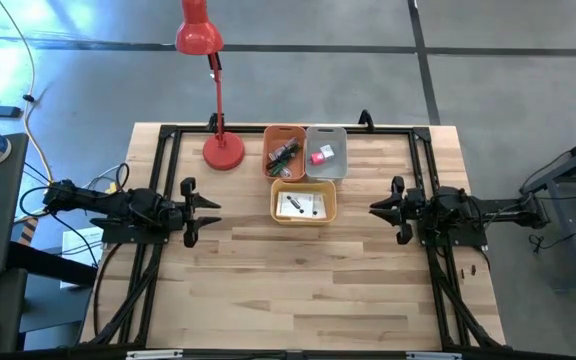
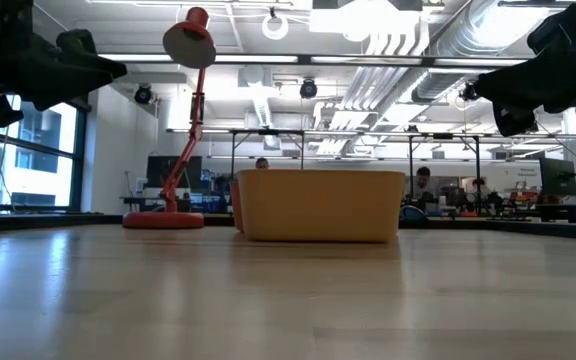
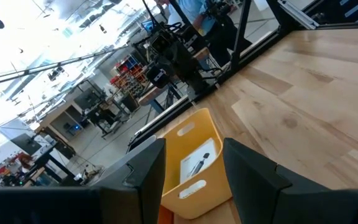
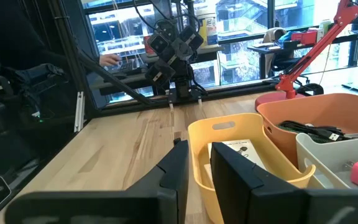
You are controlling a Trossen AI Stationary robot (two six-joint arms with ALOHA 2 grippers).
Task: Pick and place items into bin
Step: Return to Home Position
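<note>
While both arms hang raised above the worktop, the small things we can find all lie in three bins near the middle of the far edge. The yellow bin [image 1: 304, 220] stands nearest the worktop's centre and holds white cards [image 1: 301, 206] with black marks, lying flat; we cannot count them. Behind it, side by side, stand the orange bin [image 1: 284, 128] and the gray bin [image 1: 326, 129]. In the orange bin we see a black cable [image 4: 309, 130] and a green strip [image 1: 286, 150]. In the gray one a red-pink cube [image 1: 318, 156] lies beside something white that we cannot make out. The red desk lamp [image 1: 223, 152] stands at the far edge, just left of the orange bin. The left tool [image 1: 212, 212] hovers toward the left edge, its fingers [image 3: 146, 177] well apart. The right tool [image 1: 376, 208] hovers toward the right edge, its fingers [image 4: 176, 171] a narrow gap apart. Both point toward the yellow bin and grip nothing.
</note>
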